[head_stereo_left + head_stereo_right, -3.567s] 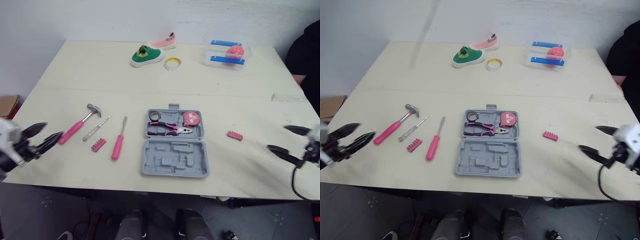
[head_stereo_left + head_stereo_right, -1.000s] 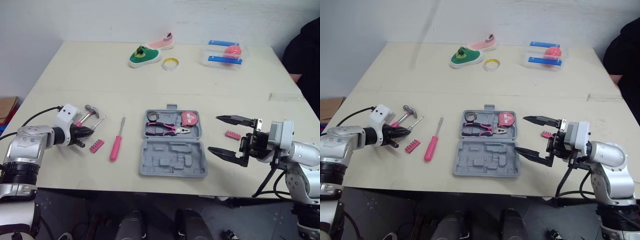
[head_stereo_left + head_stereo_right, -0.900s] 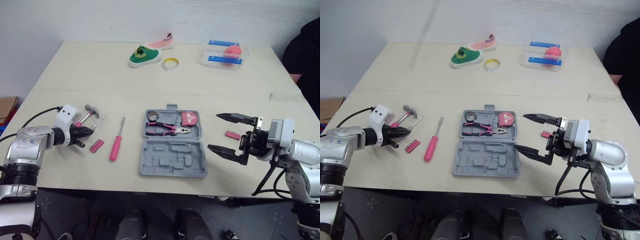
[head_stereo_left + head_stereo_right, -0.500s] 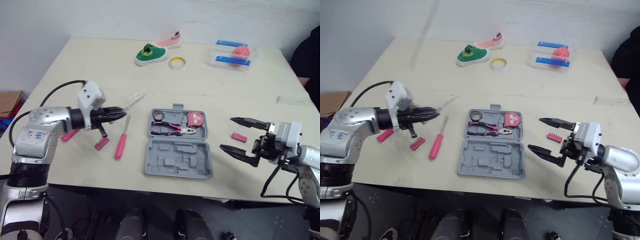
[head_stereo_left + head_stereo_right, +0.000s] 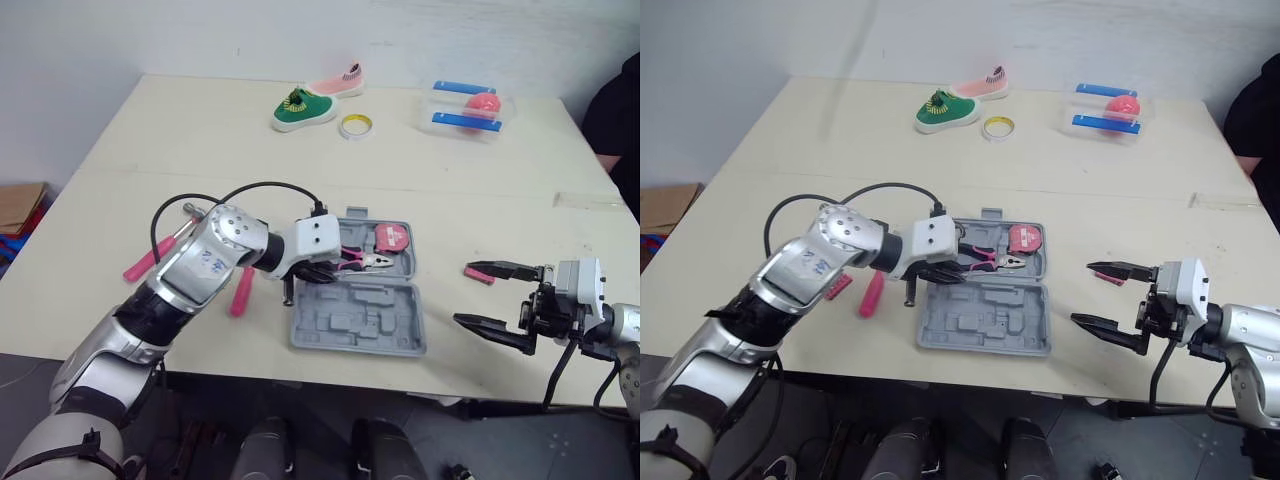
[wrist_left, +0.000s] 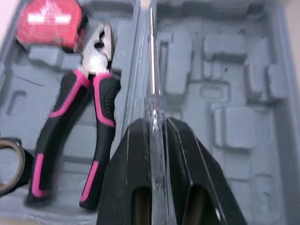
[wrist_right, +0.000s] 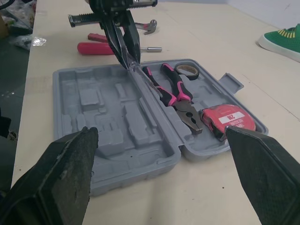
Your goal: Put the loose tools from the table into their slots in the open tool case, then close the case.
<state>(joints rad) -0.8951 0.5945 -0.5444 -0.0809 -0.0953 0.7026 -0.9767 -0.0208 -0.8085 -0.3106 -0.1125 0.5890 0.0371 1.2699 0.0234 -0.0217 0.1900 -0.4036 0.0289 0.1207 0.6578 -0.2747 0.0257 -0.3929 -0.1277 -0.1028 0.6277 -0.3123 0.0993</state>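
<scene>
The left gripper (image 6: 153,121) is clamped on the clear-handled slim screwdriver (image 6: 151,70), whose shaft lies along the hinge of the grey plastic tool case (image 5: 400,335) at centre frame. The left wrist view makes this grip plain; from the head views the white wrist block covers it. Inside the case's upper half lie one pair of pink-and-black pliers (image 6: 96,98), one red tape measure (image 5: 391,236) and one dark tape ring (image 7: 187,70). At left, the arm partly hides one pink-handled screwdriver (image 5: 240,290), one pink-handled hammer (image 5: 140,265) and one pink bit strip (image 5: 837,285). At lower right, the right gripper (image 5: 465,293) has its fingers spread wide, beside a second pink bit strip (image 5: 1110,278).
</scene>
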